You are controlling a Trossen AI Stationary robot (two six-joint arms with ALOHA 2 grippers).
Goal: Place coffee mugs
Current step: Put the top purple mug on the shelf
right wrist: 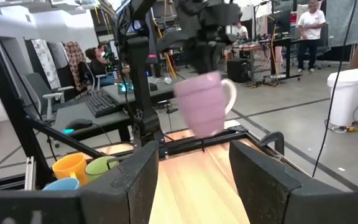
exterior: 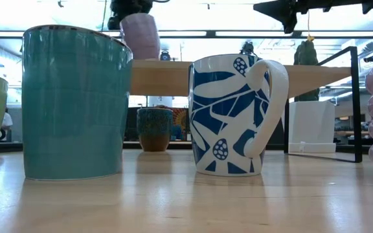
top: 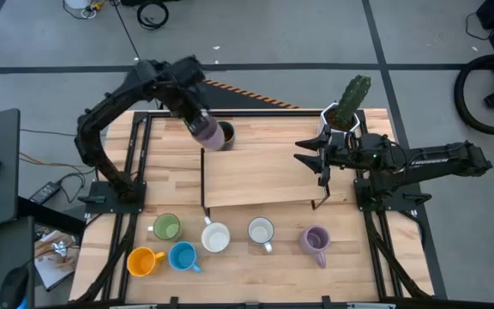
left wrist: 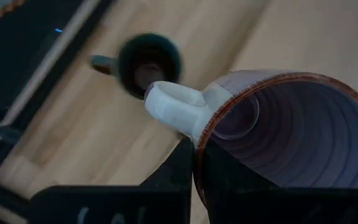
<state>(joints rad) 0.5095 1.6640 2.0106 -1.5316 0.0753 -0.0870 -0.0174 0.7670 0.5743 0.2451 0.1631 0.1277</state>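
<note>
A lavender mug (top: 210, 134) hangs in the air over the far left end of the wooden shelf (top: 264, 176), with my left gripper (top: 197, 120) shut on it. The same mug (right wrist: 204, 102) shows in the right wrist view. A dark teal mug with a brown base (top: 228, 135) stands on the table just beside and below it. Near the front edge stand a green mug (top: 166, 227), an orange mug (top: 144, 260), a blue mug (top: 183, 256), two white mugs (top: 216, 237) (top: 261, 230) and a second lavender mug (top: 316, 242). My right gripper (top: 317, 160) hovers open over the shelf's right end. My left gripper holds the lavender mug by its rim wall (left wrist: 199, 147), right beside the handle (left wrist: 173, 109). One finger is inside the mug and one outside. The fingers come from above, slanting down. The mug hangs below them, mouth up and a little tilted, clear of shelf and table.
A white pot with a green cactus (top: 350, 107) stands at the far right, behind my right gripper. The shelf stands on thin black legs (exterior: 358, 103) across the table's middle.
</note>
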